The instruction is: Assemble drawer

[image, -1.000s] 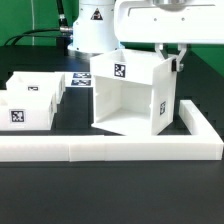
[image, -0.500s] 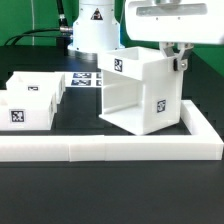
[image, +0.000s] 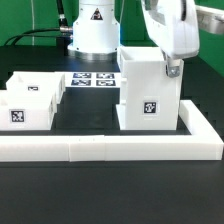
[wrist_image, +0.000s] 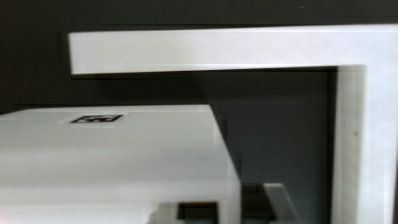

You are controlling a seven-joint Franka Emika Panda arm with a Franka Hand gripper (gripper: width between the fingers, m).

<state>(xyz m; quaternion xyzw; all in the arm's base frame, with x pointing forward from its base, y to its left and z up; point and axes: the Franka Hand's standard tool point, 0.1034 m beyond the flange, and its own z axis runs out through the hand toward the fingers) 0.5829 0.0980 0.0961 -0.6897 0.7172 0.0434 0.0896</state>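
Exterior view: hand [image: 172, 68] at the drawer housing [image: 148, 95] top rim, grip we cannot tell, housing standing by the border bar [image: 110, 148] corner; we judge placement finishing, so next means fetching a tray [image: 38, 110].

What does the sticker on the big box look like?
The tag on the white housing is a black-and-white square pattern, clearest in the exterior view.

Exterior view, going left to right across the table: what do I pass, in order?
two trays → marker board → drawer housing. The border bar runs along the whole front, so it has no single place in the order.
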